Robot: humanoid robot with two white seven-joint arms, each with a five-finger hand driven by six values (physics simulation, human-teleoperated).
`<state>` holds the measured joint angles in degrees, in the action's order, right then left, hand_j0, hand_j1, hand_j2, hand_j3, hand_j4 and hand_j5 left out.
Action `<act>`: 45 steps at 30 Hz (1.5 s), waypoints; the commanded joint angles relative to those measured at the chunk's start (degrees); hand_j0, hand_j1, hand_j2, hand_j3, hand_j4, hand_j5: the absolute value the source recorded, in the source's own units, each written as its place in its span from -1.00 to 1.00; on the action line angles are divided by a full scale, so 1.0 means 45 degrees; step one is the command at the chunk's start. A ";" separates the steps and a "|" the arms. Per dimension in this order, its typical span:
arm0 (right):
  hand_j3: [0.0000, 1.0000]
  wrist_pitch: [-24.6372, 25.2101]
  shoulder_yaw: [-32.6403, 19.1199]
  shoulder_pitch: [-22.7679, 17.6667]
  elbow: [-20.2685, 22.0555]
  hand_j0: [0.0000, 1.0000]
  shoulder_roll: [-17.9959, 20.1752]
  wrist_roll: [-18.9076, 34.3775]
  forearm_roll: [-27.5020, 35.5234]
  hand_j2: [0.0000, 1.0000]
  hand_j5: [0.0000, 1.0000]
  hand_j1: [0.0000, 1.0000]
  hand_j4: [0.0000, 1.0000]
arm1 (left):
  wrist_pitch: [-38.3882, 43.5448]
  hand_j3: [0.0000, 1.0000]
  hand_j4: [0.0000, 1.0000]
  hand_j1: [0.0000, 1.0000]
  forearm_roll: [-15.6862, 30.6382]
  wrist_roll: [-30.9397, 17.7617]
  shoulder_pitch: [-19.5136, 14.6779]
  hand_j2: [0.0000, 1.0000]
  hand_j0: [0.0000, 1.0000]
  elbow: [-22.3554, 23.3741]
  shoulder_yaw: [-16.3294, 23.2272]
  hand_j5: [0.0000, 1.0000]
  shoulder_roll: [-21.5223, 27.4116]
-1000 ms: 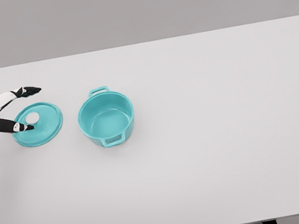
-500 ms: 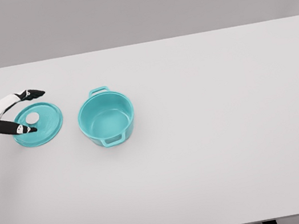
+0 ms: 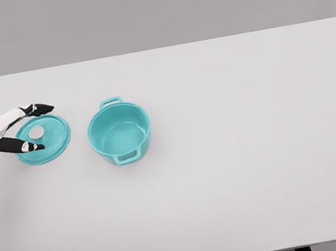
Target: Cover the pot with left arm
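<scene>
White table (image 3: pixel 241 171) — plain grey wall (image 3: pixel 147 9) behind.

There's the left robot hand (image 3: pixel 16 131): slim white fingers (image 3: pixel 7 118) capped with glossy black tips, a small white spot on one black tip, and a dark band where the white forearm meets the picture's edge.

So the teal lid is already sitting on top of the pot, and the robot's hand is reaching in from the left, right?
Not quite. The head view shows the teal lid lying flat on the table, to the left of the pot, which stands open. The left hand does reach in from the left, fingers spread around the lid.
</scene>
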<state>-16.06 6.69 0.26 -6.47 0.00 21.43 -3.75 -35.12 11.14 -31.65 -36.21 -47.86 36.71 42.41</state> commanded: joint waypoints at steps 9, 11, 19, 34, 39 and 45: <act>1.00 -0.0006 -0.0002 0.0000 0.0011 1.00 0.0001 0.0004 -0.0007 1.00 1.00 1.00 1.00 | 0.0027 0.72 0.72 0.72 0.0161 0.0002 -0.0020 0.72 0.72 0.0303 0.0045 0.72 0.0047; 1.00 -0.0006 -0.0002 0.0000 -0.0008 1.00 0.0001 0.0004 -0.0007 1.00 1.00 1.00 1.00 | 0.0027 0.71 0.71 0.71 0.0161 0.0002 0.0000 0.71 0.71 0.0381 0.0026 0.71 0.0047; 1.00 -0.0006 -0.0002 0.0000 -0.0008 1.00 0.0001 0.0004 -0.0007 1.00 1.00 1.00 1.00 | 0.0027 0.57 0.57 0.57 0.0181 0.0002 -0.0020 0.57 0.57 0.0518 0.0026 0.57 0.0047; 1.00 -0.0006 -0.0002 0.0000 -0.0008 1.00 0.0001 0.0004 -0.0007 1.00 1.00 1.00 1.00 | 0.0027 0.36 0.36 0.36 0.0181 0.0022 0.0020 0.36 0.36 0.0752 0.0065 0.36 0.0008; 1.00 -0.0006 -0.0002 0.0000 0.0011 1.00 0.0001 0.0004 -0.0007 1.00 1.00 1.00 1.00 | 0.0027 0.26 0.26 0.26 0.0181 0.0041 0.0098 0.26 0.26 0.0732 0.0085 0.26 0.0008; 1.00 -0.0006 -0.0002 0.0000 0.0011 1.00 0.0001 0.0004 -0.0007 1.00 1.00 1.00 1.00 | 0.0027 0.14 0.14 0.14 0.0181 0.0022 0.0137 0.14 0.14 0.0693 0.0085 0.14 0.0008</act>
<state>-16.06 6.69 0.26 -6.46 0.00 21.43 -3.75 -34.86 12.26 -31.34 -35.60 -44.71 36.89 42.43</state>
